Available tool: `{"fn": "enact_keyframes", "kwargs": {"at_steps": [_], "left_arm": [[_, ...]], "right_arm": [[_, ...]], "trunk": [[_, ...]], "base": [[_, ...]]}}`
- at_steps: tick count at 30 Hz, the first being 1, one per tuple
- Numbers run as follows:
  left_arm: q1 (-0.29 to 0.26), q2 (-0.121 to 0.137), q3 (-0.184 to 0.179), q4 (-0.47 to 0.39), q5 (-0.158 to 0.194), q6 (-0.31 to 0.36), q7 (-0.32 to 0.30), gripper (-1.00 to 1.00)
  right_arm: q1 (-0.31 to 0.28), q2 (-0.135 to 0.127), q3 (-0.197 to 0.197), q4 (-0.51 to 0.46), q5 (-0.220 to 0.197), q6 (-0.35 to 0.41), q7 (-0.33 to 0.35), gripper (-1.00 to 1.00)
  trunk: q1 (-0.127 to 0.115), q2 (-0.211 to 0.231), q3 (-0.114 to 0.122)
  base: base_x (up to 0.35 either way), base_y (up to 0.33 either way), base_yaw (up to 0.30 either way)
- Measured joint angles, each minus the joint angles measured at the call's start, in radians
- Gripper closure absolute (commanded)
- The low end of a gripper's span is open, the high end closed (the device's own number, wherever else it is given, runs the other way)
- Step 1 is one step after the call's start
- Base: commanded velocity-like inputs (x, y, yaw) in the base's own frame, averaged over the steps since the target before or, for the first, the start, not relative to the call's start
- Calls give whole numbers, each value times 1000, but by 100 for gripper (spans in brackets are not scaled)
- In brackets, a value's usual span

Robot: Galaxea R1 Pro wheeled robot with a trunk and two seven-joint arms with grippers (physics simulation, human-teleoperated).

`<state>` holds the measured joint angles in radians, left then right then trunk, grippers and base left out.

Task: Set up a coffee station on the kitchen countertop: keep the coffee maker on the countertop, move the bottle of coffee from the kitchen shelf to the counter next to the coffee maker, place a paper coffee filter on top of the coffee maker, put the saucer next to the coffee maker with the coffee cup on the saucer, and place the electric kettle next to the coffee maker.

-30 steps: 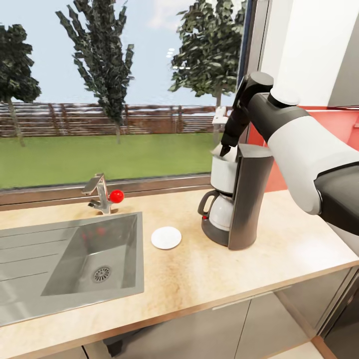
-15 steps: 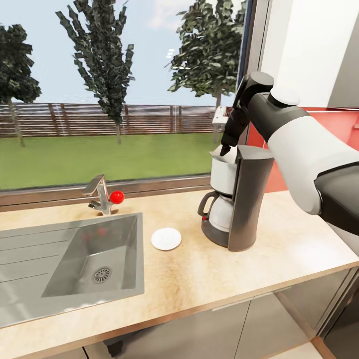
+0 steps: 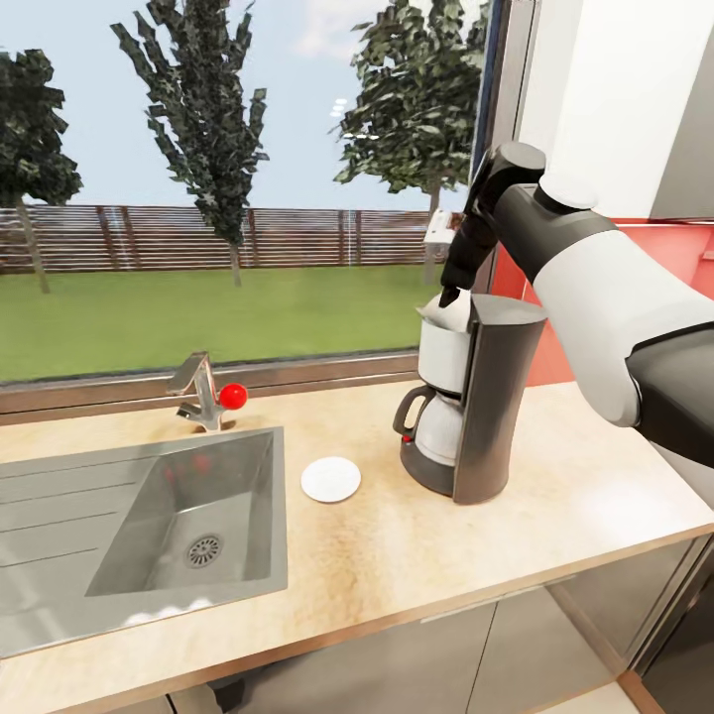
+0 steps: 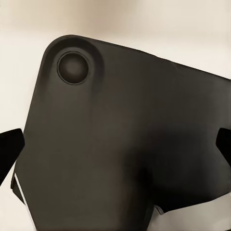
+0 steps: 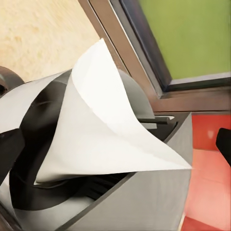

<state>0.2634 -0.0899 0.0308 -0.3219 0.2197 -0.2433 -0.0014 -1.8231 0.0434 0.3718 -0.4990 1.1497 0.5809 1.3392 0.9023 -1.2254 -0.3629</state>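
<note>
The right gripper [image 3: 448, 295] hung directly above the coffee maker [image 3: 476, 397], its fingers wide open above the paper coffee filter [image 5: 106, 130], whose cone rested on the machine's white top just beneath them. Only a short descent remained; the window frame [image 5: 144, 62] stood close behind, with open countertop [image 3: 416, 535] in front.

Coffee maker [image 3: 479, 397] upright on countertop [image 3: 555, 496]; white paper filter [image 5: 103, 130] tilted atop it; saucer [image 3: 331, 479] nearby.
</note>
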Motion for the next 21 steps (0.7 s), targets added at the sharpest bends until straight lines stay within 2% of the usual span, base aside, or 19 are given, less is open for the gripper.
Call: {"fn": "enact_keyframes", "kwargs": {"at_steps": [21], "left_arm": [[0,0,0,0,0,0,0,-100]], "right_arm": [[0,0,1,1,-1,0,-10,-100]], "trunk": [[0,0,0]], "base": [[0,0,0]]}}
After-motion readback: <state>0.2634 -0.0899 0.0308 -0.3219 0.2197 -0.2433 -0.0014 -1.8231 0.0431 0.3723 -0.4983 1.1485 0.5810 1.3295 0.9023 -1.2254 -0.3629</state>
